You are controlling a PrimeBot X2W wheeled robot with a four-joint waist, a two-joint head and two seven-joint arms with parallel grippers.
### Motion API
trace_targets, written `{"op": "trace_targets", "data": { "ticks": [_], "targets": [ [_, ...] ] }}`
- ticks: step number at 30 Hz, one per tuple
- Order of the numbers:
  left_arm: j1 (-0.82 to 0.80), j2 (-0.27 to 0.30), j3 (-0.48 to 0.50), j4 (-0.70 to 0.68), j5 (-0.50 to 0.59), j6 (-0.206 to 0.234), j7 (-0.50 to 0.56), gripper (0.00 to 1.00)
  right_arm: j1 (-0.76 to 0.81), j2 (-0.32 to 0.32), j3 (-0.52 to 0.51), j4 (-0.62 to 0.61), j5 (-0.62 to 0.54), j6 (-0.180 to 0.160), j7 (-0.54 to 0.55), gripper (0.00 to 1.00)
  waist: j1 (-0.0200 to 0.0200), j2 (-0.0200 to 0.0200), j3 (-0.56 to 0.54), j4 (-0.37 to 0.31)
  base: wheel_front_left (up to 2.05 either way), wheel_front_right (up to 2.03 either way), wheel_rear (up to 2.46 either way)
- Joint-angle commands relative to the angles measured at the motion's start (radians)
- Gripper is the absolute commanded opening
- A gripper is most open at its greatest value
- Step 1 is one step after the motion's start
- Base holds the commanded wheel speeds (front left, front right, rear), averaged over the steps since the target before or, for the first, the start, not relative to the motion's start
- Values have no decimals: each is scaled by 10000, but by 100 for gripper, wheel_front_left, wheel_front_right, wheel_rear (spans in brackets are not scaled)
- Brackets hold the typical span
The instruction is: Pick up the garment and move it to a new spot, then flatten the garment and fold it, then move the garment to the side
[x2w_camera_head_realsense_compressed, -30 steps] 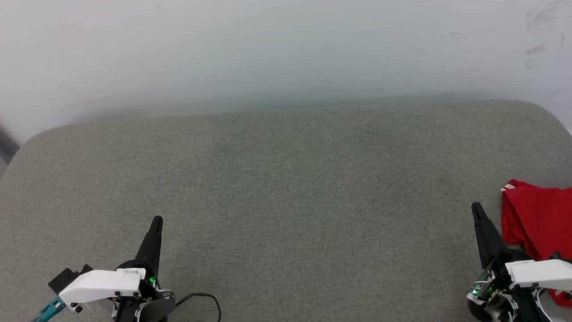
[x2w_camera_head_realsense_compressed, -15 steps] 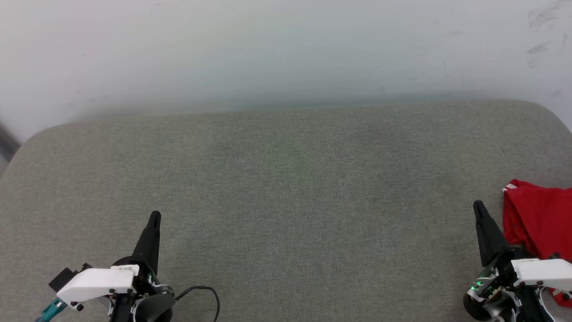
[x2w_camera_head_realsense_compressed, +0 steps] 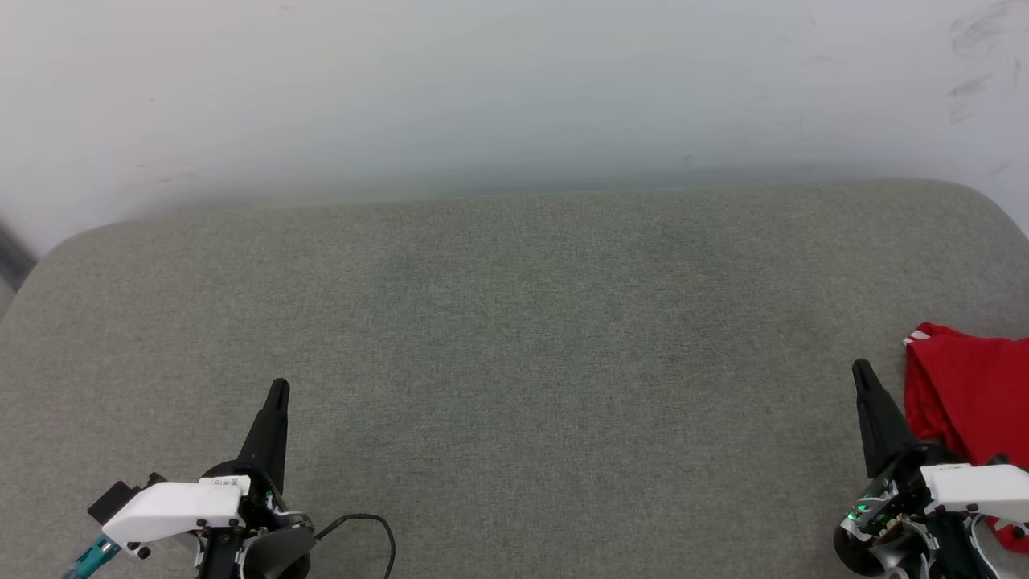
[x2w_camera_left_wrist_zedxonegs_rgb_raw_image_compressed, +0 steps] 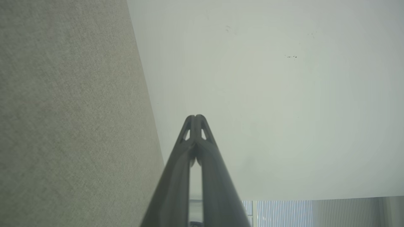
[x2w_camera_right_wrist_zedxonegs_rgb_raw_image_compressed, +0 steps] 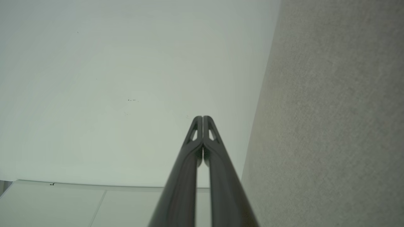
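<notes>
Head view: crumpled red fabric garment [x2w_camera_head_realsense_compressed: 969, 386] at 4 o'clock on grey woven surface [x2w_camera_head_realsense_compressed: 514, 322]. Left claw [x2w_camera_head_realsense_compressed: 278, 386] and right claw [x2w_camera_head_realsense_compressed: 860, 368] both pinched together.

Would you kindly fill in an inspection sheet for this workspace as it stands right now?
Surface: grey-green woven fabric cushion with rounded far corners, flat and unwrinkled.
Job's things: bright red crumpled garment at the surface's right edge, cut off by the frame, unfolded and not held.
Clutter: nothing seen.
Grippers: left gripper shut and empty at lower left; right gripper shut and empty, just beside the garment, and whether it touches the garment cannot be told.
Cables: thin black cable looping on the surface by the left wrist.
Surroundings: pale wall behind the cushion, with dark scuff marks at upper right.
</notes>
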Motion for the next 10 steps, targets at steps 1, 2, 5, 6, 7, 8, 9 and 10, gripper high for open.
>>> {"op": "trace_targets", "data": {
  "ticks": [1,2,5,6,7,8,9,10],
  "targets": [
    [-80,-21,26,9,-2,-31,30,0,-100,26,-14,7,-32,0,40,0,1,0,0,0,0,0,0],
    [-79,-21,23,9,-2,-31,30,0,-100,29,-16,7,-36,0,43,0,1,0,0,0,0,0,0],
    [-79,-21,21,8,-1,-31,30,0,-99,33,-21,8,-44,0,51,0,1,0,0,0,0,0,0],
    [-79,-21,24,8,-1,-31,30,0,-100,36,-24,6,-47,0,43,0,1,0,0,0,0,0,0],
    [-79,-21,26,8,-1,-31,30,0,-100,37,-26,7,-50,0,36,0,1,0,0,0,0,0,0],
    [-79,-22,23,8,-1,-31,30,0,-100,38,-28,7,-51,0,39,0,1,0,0,0,0,0,0],
    [-79,-22,23,8,-1,-31,30,0,-100,41,-30,7,-55,0,41,0,1,0,0,0,0,0,0],
    [-79,-22,26,8,-1,-31,31,0,-100,42,-30,7,-53,0,44,0,1,0,0,0,0,0,0]
  ]
}}
